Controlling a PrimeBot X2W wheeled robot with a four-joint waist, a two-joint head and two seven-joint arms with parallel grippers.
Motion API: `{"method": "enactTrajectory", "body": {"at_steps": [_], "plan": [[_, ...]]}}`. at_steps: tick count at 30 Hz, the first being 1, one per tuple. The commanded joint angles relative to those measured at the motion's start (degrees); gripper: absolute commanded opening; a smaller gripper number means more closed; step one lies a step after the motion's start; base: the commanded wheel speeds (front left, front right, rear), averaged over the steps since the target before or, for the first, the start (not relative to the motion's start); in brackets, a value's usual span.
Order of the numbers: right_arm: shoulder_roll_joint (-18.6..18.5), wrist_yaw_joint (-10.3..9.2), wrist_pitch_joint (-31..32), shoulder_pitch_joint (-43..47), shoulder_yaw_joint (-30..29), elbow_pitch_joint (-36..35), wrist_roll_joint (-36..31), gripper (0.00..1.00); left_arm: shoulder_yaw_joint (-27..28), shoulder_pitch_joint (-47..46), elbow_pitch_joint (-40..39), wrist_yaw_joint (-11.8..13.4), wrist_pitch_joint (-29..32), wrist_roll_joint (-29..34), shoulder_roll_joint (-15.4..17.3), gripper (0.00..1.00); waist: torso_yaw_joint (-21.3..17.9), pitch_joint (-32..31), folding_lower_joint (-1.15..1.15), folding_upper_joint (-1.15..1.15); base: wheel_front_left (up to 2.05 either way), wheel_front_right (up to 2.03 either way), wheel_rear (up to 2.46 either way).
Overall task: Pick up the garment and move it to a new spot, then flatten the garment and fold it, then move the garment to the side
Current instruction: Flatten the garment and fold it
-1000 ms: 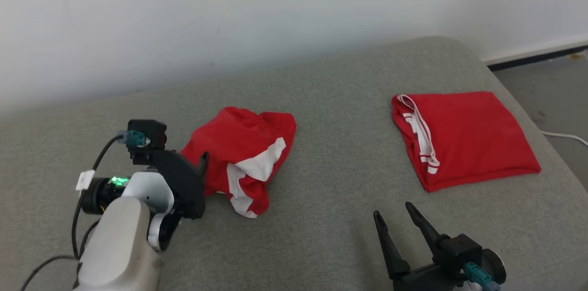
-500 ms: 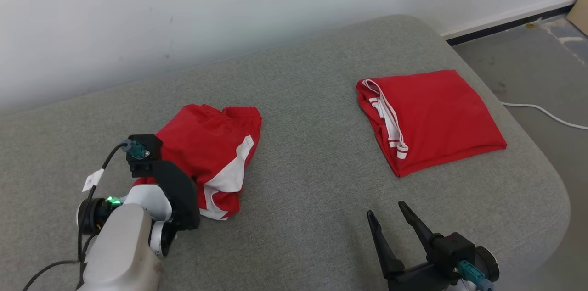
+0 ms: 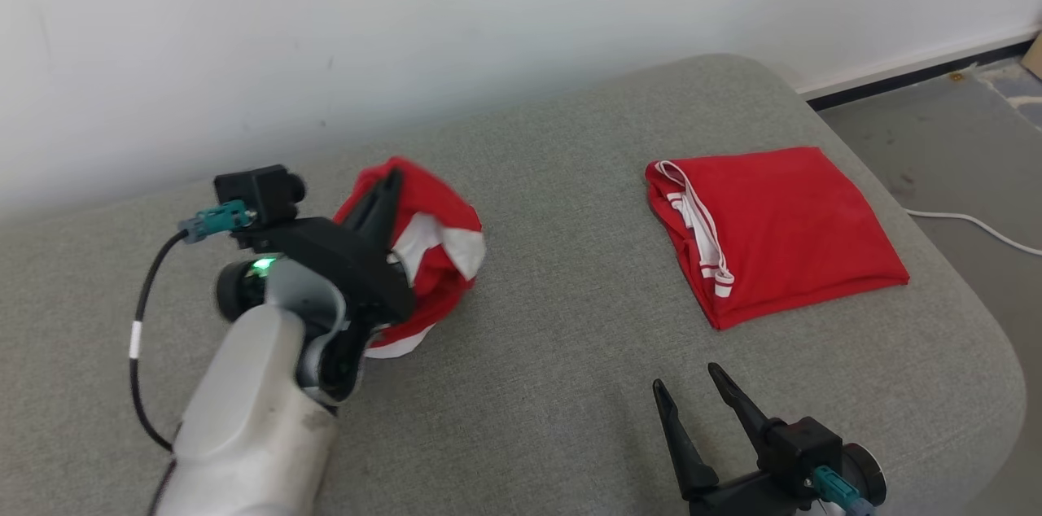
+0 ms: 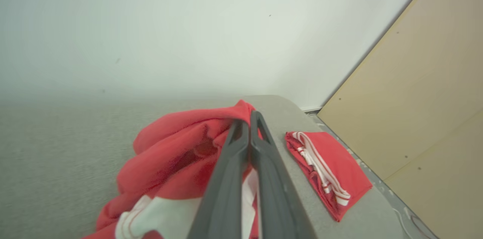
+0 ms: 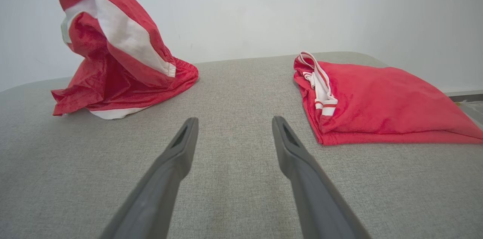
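- Grey cushion point(image 3: 570, 418) carries two red garments.
- Right gripper point(image 3: 685, 376): jaws spread, low over the cushion's near part.
- Left gripper point(image 3: 394, 178): jaws pressed together, pinching the garment point(image 3: 444, 255); its top is raised, its hem rests on the cushion, left side.
- Folded garment point(image 3: 781, 231): flat, right side, well apart.
- White wall point(image 3: 488, 11) behind.

The left gripper point(image 3: 394, 174), a second ago open and low at the side of the crumpled garment point(image 3: 444, 251) farthest from the folded red cloth point(image 3: 790, 227), has shut on the garment and risen. The garment, which lay slumped flat, now hangs bunched from the fingers, with only its lower hem on the couch point(image 3: 570, 386).
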Motion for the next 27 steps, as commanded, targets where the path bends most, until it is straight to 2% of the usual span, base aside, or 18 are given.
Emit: {"method": "enactTrajectory", "body": {"at_steps": [1, 2, 6, 9, 12, 14, 19, 22, 27], "plan": [[-0.14, -0.16, -0.21, 0.60, -0.01, 0.11, 0.37, 1.00, -2.31, -0.87, -1.45, -0.39, -2.51, -3.76, -0.18, 0.00, 0.46, -0.54, 0.00, 0.00, 0.00, 0.00, 0.00], [-0.14, -0.16, -0.21, 0.60, -0.01, 0.11, 0.37, 1.00, -2.31, -0.87, -1.45, -0.39, -2.51, -3.76, -0.18, 0.00, 0.46, -0.54, 0.00, 0.00, 0.00, 0.00, 0.00], [-0.01, -0.16, -0.28, 0.92, -0.29, 0.08, 0.33, 1.00, -8.45, -2.34, -5.59, -0.79, -10.01, -14.15, -0.09, 0.00, 1.51, -1.07, 0.00, 0.00, 0.00, 0.00, 0.00], [0.04, -0.16, -0.39, 1.24, -0.84, -0.01, 0.39, 1.00, -12.29, -3.22, -7.32, -0.88, -13.68, -19.48, -0.10, 0.00, 2.85, -1.24, 0.00, 0.00, 0.00, 0.00, 0.00], [0.12, -0.16, -0.43, 1.48, -0.99, -0.01, 0.38, 1.00, -13.77, -2.53, -6.64, 0.29, -15.10, -23.86, -0.02, 0.00, 4.23, -1.36, 0.00, 0.00, 0.00, 0.00, 0.00], [0.19, -0.16, -0.46, 1.50, -0.99, -0.09, 0.43, 1.00, -13.56, -1.60, -4.21, 2.71, -15.74, -23.26, 0.02, 0.00, 5.19, -1.37, 0.00, 0.00, 0.00, 0.00, 0.00], [0.38, -0.16, -0.59, 1.31, -0.65, 0.16, 0.76, 1.00, -14.52, 2.45, 4.09, 10.94, -16.78, -17.47, 4.07, 0.00, 6.90, -1.47, 0.00, 0.00, 0.00, 0.00, 0.00], [0.44, -0.16, -0.61, 1.44, -0.79, 0.31, 0.88, 1.00, -14.98, 5.36, 7.98, 13.70, -17.04, -15.47, 6.11, 0.00, 7.73, -1.53, 0.00, 0.00, 0.00, 0.00, 0.00], [0.54, -0.16, -0.73, 2.06, -1.66, 0.42, 0.50, 1.00, -15.63, 9.32, 12.90, 16.12, -16.74, -14.53, 7.63, 0.00, 9.37, -1.79, 0.00, 0.00, 0.00, 0.00, 0.00]]}}
